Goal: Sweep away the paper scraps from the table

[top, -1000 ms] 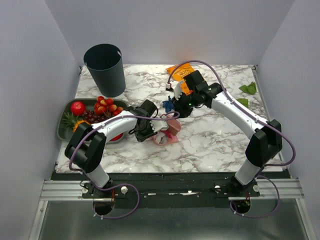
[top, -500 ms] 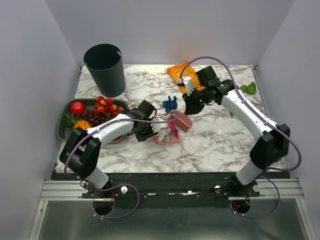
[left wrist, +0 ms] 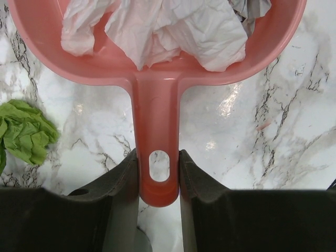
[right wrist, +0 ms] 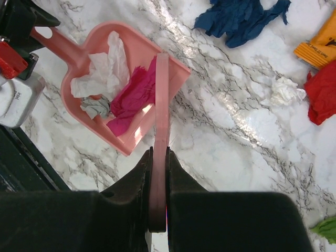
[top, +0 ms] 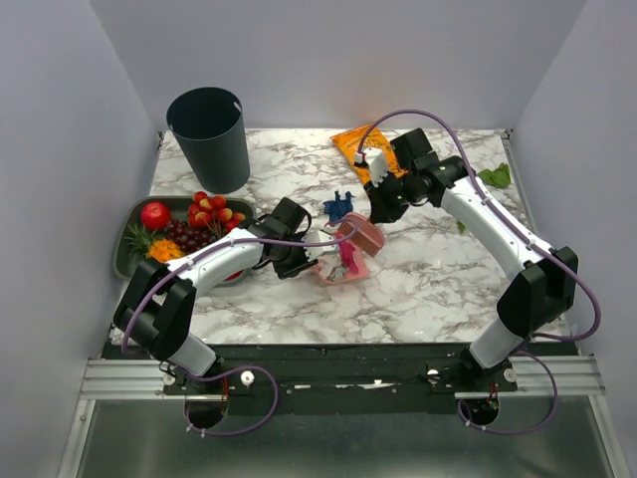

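My left gripper is shut on the handle of the pink dustpan, which rests on the marble table near its middle. The pan holds white, grey and magenta paper scraps. My right gripper is shut on a pink brush, whose head hangs over the pan's open edge. A blue scrap lies just beyond the pan. Red and white scraps lie near the snack bag. A green scrap lies left of the pan handle.
A dark bin stands at the back left. A grey tray of toy fruit sits at the left edge. An orange snack bag lies at the back. More green scraps lie far right.
My right gripper has swung back and to the right with the brush, off the blue scrap. The dustpan has shifted slightly right. Magenta paper now shows in the pan.
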Controlling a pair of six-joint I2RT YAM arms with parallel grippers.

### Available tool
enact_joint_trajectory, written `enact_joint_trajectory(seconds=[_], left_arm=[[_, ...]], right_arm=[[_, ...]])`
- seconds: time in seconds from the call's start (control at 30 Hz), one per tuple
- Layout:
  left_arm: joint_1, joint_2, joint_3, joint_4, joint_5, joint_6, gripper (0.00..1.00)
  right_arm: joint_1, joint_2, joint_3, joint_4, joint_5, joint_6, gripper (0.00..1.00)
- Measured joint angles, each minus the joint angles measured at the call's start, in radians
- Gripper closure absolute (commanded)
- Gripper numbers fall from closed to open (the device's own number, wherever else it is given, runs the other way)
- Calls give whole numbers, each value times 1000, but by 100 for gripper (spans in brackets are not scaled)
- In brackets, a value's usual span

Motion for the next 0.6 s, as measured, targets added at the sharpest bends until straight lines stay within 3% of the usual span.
enact_joint_trajectory(seconds=[0.6], left_arm=[[42, -34, 47, -11, 69, -9, 100]], right_arm=[[-122, -50, 22, 31, 94, 12, 99]])
